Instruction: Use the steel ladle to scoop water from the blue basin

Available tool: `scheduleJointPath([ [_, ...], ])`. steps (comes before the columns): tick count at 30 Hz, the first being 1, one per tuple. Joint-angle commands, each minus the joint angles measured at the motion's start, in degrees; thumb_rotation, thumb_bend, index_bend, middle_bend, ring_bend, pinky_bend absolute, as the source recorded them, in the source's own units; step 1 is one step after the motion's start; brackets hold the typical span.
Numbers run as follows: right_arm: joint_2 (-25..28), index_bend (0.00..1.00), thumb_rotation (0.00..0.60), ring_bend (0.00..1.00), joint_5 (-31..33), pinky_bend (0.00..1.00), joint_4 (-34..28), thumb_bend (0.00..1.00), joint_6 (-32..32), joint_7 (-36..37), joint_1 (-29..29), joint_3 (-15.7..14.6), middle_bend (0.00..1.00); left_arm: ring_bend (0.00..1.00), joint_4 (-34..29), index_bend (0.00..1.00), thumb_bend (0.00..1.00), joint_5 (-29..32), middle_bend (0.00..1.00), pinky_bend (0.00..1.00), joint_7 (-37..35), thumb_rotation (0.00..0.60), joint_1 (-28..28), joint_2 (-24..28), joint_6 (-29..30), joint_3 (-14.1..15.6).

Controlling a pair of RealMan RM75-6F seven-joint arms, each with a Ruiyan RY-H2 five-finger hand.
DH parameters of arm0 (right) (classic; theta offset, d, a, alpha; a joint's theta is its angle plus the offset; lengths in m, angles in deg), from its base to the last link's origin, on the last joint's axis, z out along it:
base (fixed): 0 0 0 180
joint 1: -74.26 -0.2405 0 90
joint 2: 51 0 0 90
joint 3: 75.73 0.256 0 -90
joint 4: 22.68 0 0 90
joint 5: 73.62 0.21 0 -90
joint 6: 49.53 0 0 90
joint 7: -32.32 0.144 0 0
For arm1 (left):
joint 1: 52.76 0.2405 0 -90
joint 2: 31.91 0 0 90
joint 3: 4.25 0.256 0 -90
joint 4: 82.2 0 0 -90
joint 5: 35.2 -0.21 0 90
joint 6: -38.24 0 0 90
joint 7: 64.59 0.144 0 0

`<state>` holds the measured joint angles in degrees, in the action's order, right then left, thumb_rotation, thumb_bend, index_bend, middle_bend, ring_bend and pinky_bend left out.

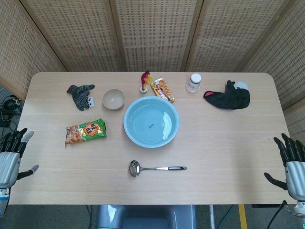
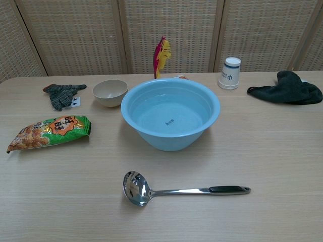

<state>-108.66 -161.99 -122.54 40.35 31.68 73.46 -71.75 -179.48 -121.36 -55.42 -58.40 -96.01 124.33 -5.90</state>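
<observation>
The steel ladle (image 1: 156, 168) (image 2: 181, 189) lies flat on the table in front of the basin, bowl to the left, black-tipped handle pointing right. The blue basin (image 1: 151, 121) (image 2: 170, 114) stands at the table's middle with water in it. My left hand (image 1: 11, 158) hangs off the table's left edge, fingers spread, holding nothing. My right hand (image 1: 293, 167) hangs off the right edge, fingers also spread and empty. Both hands are far from the ladle. Neither hand shows in the chest view.
A snack bag (image 1: 85, 131) (image 2: 49, 132) lies left of the basin. Behind stand a beige bowl (image 1: 113, 99) (image 2: 110, 92), grey glove (image 1: 81, 94), feathered toy (image 1: 145, 80), snack packet (image 1: 163, 89), white cup (image 1: 193, 82) (image 2: 230, 73) and dark cloth (image 1: 228, 97) (image 2: 287, 88).
</observation>
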Motion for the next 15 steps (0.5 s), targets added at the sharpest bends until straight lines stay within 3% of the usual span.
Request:
scheduleJointPath([
  [1, 0.0, 0.05, 0.600, 0.00, 0.0, 0.00, 0.0, 0.00, -0.1, 0.0, 0.0, 0.0, 0.00, 0.00, 0.0, 0.00, 0.00, 0.1, 0.00, 0.00, 0.0, 0.600, 0.0, 0.0, 0.0, 0.0],
  [6, -0.1, 0.05, 0.600, 0.00, -0.2, 0.00, -0.1, 0.00, -0.4, -0.4, -0.2, -0.2, 0.00, 0.00, 0.2, 0.00, 0.00, 0.4, 0.00, 0.00, -0.2, 0.600, 0.1, 0.1, -0.2, -0.1],
  [8, -0.3, 0.05, 0.600, 0.05, -0.2, 0.00, -0.2, 0.00, -0.8, -0.7, -0.3, -0.3, 0.08, 0.00, 0.2, 0.00, 0.00, 0.5, 0.00, 0.00, -0.3, 0.600, 0.0, 0.1, -0.4, -0.2],
  [11, -0.3, 0.05, 0.600, 0.47, -0.3, 0.02, -0.7, 0.00, -2.7, -2.1, -1.1, -0.8, 0.50, 0.00, 0.4, 0.00, 0.00, 0.4, 0.00, 0.00, -0.2, 0.600, -0.1, 0.0, -0.6, -0.2],
  [13, -1.0, 0.06, 0.600, 0.72, -1.3, 0.24, -0.4, 0.00, -5.7, -2.9, -3.0, -1.0, 0.72, 0.00, 0.7, 0.00, 0.00, 0.6, 0.00, 0.00, 0.2, 0.600, -0.3, -0.3, -0.9, -0.3],
  [15, -1.3, 0.09, 0.600, 0.84, -1.5, 0.53, -0.1, 0.00, -9.9, -4.3, -5.4, -1.2, 0.83, 0.00, 0.9, 0.00, 0.00, 1.0, 0.00, 0.00, 0.4, 0.600, -0.5, -0.5, -1.4, -0.4],
])
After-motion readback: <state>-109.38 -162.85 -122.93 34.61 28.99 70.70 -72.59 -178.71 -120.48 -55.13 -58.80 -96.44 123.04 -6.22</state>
